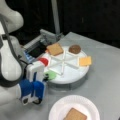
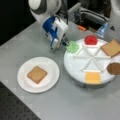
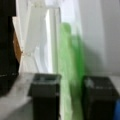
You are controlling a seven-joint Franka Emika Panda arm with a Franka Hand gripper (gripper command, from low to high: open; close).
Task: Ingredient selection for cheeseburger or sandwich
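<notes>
My gripper reaches sideways to the rim of the round white divided tray. Its fingers stand on both sides of the green leaf ingredient. In the wrist view the leaf fills the gap between the two dark fingers. The tray also holds a red disc, a toast square, a dark brown disc and a yellow square. Another toast square lies alone on the white paper plate.
A grey and black device stands just behind the tray, with a small orange piece beside it. In a front view, a dark perforated surface borders the grey table at the bottom left.
</notes>
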